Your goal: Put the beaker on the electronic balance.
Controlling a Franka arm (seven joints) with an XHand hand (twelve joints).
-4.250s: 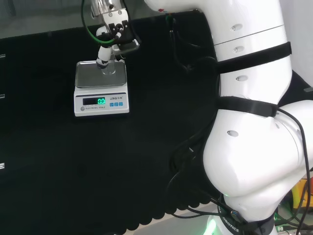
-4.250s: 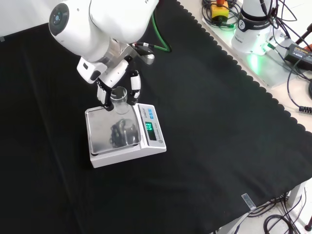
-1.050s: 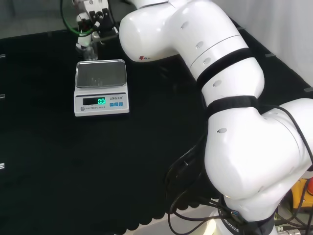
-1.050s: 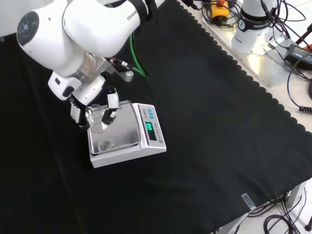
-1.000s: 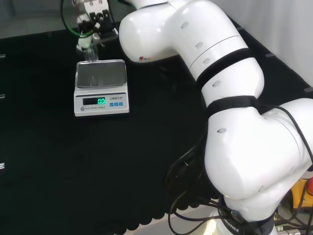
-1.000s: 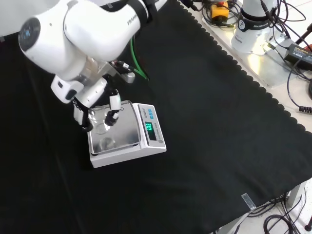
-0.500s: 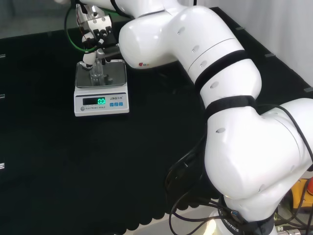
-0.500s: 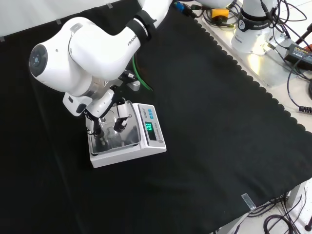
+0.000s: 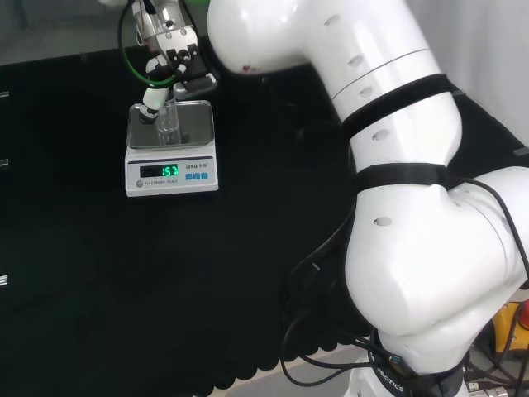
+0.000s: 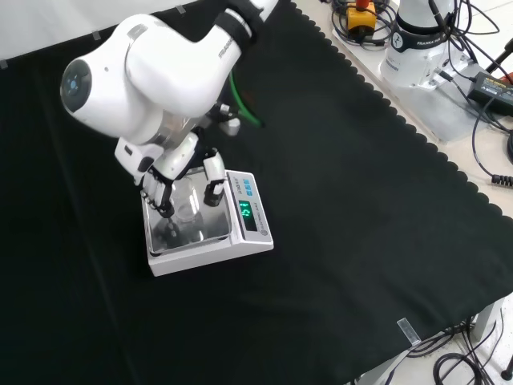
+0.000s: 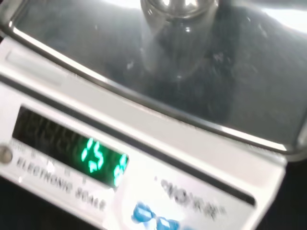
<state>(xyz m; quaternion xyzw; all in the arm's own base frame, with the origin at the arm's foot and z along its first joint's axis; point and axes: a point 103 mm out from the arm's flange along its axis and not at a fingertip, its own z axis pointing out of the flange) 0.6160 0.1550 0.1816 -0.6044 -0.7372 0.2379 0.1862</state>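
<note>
Clear glass, the beaker (image 10: 189, 210) stands upright on the steel pan of the balance (image 10: 237, 241), its long axis vertical, its base seemingly touching the pan. In the head view the beaker (image 9: 167, 121) sits toward the pan's middle, under the hand (image 9: 168, 59). The hand (image 10: 178, 176) comes down from above and its fingers (image 10: 213, 184) reach down on either side of the glass; whether the pads touch the wall at this moment I cannot tell for sure, though they look open and clear of it.

That is the relation the coming move turns on: the beaker lies straight below the palm, between the fingers, so I judge the release calls for the fingers to stay spread sideways and the hand to rise along the beaker's own axis, without tipping the glass.

The pan is smooth brushed metal, square with rounded corners, and mirrors the beaker (image 11: 178, 33) in the wrist view. The balance's body is white plastic with a green lit display (image 11: 98, 162) and blue keys. Black cloth (image 10: 361, 200), matt, with a scalloped edge, covers the bench. Glass on polished steel will likely slide easily if nudged.
</note>
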